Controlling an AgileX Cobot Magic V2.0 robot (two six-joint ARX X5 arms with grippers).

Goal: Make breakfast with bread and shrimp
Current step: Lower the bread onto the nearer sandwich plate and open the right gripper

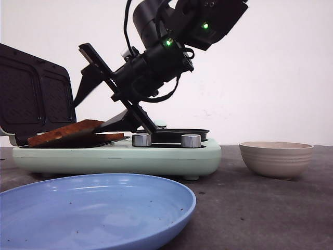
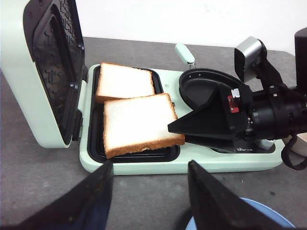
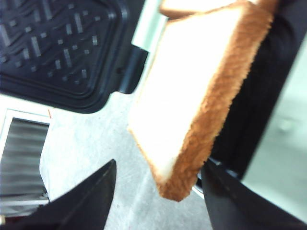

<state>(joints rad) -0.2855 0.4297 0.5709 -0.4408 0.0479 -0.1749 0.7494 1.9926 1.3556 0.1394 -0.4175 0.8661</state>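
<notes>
Two slices of bread lie in the black tray of a mint-green sandwich maker (image 2: 144, 166). The far slice (image 2: 124, 80) lies flat. The near slice (image 2: 139, 120) rests tilted, overlapping it, and shows in the front view (image 1: 67, 130). My right gripper (image 3: 158, 163) is open, its jaws on either side of the near slice's (image 3: 201, 81) corner; one finger (image 2: 201, 120) lies against the slice's edge. My left gripper (image 2: 149, 165) is open and empty above the table in front of the machine. No shrimp is in view.
The machine's lid (image 2: 29, 72) stands open on the left side. A round black pan (image 2: 206, 86) on its right side is empty. A blue plate (image 1: 93, 208) lies in front. A beige bowl (image 1: 276, 156) stands at the right, its inside hidden.
</notes>
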